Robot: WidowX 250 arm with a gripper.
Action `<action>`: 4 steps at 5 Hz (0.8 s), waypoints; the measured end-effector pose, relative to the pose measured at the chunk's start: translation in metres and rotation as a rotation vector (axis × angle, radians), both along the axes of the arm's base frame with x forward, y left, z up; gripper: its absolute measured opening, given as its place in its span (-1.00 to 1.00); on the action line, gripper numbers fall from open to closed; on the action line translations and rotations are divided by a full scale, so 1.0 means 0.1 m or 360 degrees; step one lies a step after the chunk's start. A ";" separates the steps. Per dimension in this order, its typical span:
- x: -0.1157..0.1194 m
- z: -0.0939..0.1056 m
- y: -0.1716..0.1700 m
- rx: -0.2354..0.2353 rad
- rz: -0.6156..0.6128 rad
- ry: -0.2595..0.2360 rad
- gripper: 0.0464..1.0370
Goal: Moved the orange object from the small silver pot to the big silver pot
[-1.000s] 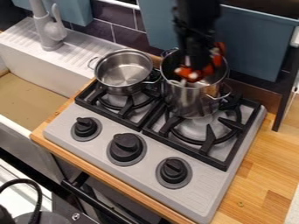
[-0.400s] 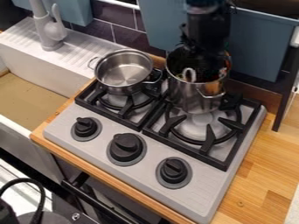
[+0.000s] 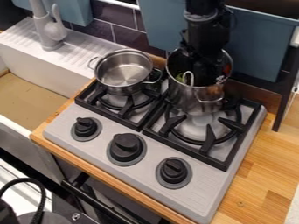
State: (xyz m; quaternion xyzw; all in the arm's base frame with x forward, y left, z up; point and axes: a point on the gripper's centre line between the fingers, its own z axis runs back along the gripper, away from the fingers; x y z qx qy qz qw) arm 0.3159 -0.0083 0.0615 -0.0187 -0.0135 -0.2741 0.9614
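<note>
So the orange thing (image 3: pixel 227 69) is down inside the big pot (image 3: pixel 189 98), just a bit of it peeking out by the right wall. It's right beside the hand (image 3: pixel 206 72), which hangs down into that same pot; can't tell if they touch. Can't tell if the hand is spread, pressed together or pinching it either, too dark in there. There's also something green (image 3: pixel 180 78) left of the hand. Big pot sits toward the back of the right black grate (image 3: pixel 205 141); the small pot (image 3: pixel 120 90) is on the left one, bare steel bottom showing. Stove (image 3: pixel 201 199) has three black knobs and sits on a wooden table (image 3: pixel 257 168). White sink (image 3: pixel 29 50) and faucet (image 3: pixel 50 33) off to the left, dark tiles (image 3: pixel 125 37) behind.
</note>
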 end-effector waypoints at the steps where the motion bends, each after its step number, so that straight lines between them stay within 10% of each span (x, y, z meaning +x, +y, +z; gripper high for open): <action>1: -0.01 0.06 0.03 -0.0034 -0.0023 0.0059 0.10; 3: -0.07 0.14 0.18 -0.0105 -0.0067 0.0112 0.93; 4: 0.00 0.37 0.27 -0.0013 -0.0081 -0.0066 0.93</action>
